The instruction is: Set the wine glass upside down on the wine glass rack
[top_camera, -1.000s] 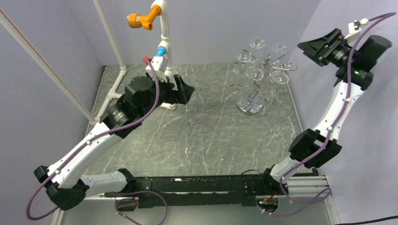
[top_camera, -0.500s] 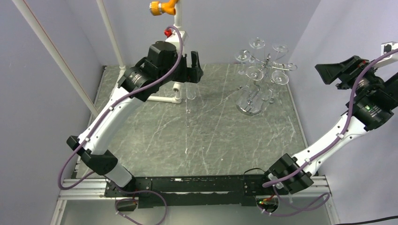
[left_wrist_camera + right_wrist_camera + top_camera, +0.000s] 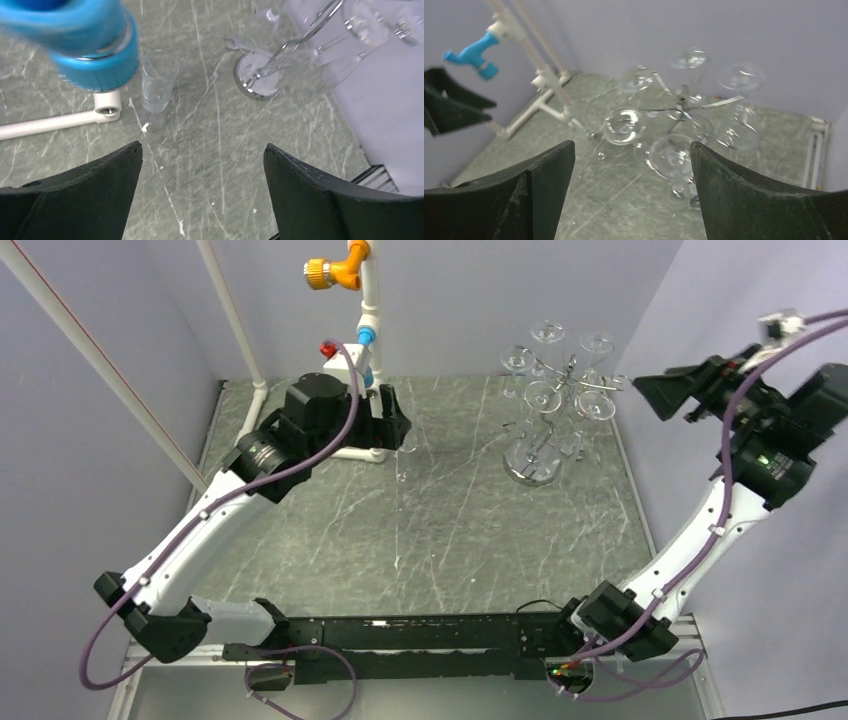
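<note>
Ahead at 11 o'clock, wine glass (image 3: 159,82) upright beside pipe frame (image 3: 50,125); my left gripper (image 3: 202,150) gaping, empty; should centre on glass, descend clear of pipe

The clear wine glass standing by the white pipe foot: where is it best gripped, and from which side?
Likely the bowl of the clear wine glass, from the open right side: it stands upright, and the white pipe foot crowds its left.

Pipe frame (image 3: 371,298): white, upper centre of the top view; foot on the table.
Orange fitting (image 3: 335,270): top of the post.
Blue fitting (image 3: 368,337): below the orange one.
Table (image 3: 450,535): grey-green marble, white veins.
Walls (image 3: 450,290): lilac.
</note>
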